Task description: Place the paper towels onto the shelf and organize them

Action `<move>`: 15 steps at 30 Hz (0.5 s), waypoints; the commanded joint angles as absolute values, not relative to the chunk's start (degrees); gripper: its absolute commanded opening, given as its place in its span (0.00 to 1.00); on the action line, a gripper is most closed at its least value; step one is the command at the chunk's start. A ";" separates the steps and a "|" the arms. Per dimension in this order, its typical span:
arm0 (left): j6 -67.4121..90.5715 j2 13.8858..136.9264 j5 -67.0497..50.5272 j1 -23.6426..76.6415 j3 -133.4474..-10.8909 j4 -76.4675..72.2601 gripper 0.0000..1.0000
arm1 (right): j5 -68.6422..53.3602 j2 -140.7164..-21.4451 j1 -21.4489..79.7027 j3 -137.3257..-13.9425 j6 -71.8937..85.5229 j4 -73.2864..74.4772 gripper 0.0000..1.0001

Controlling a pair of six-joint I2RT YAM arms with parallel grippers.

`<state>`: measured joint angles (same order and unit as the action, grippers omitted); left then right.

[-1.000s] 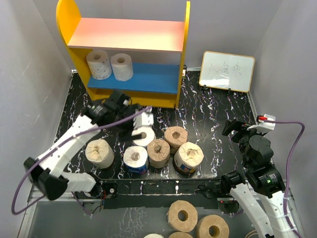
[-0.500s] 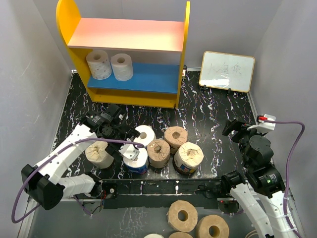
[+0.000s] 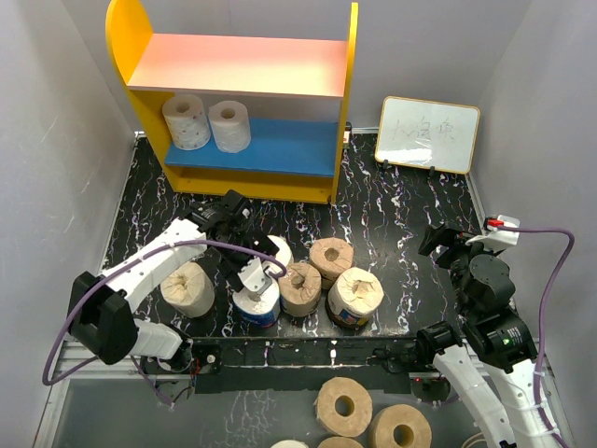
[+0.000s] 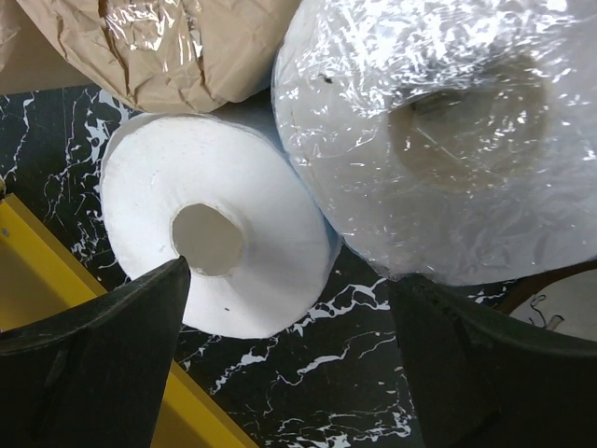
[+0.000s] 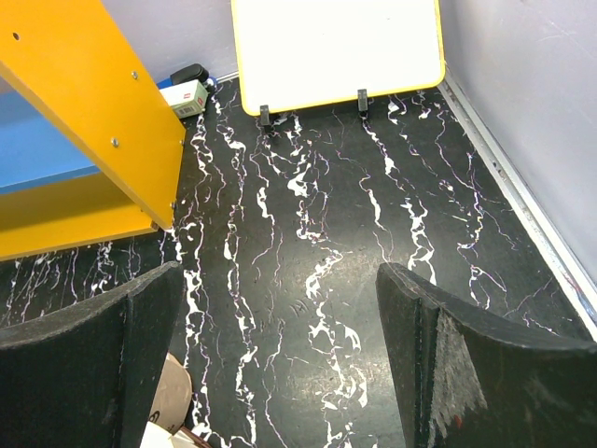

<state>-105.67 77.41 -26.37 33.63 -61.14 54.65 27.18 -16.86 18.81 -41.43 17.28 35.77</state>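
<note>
Left wrist view: left gripper [image 4: 291, 280] has its jaws wide and empty over the white roll [image 4: 219, 238], which stands core-up just below them, off toward one finger. Right gripper [image 5: 280, 355], also wide, hangs well apart.

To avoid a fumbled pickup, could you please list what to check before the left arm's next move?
1. Left fingers open: ok.
2. White hollow-cored paper roll centred between them: not ok, it sits toward one finger.
3. Room around it: not ok, a shiny plastic-wrapped white roll presses against it.
4. Space on the yellow-sided wooden shelf's blue lower board: ok, its right part is bare.
5. Right fingers open, apart from the rolls: ok.
</note>
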 commanded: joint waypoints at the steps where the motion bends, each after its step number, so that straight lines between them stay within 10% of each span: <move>1: -107.97 78.13 -30.06 33.53 -60.82 52.02 0.85 | 28.36 -16.39 19.07 -41.48 17.41 33.07 0.83; 15: -105.24 80.42 -28.92 33.67 -58.45 49.19 0.72 | 28.37 -15.82 19.07 -41.48 17.43 33.11 0.83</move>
<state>-105.32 81.34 -26.17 33.58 -60.29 49.56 27.35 -16.73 18.81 -41.43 17.28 35.79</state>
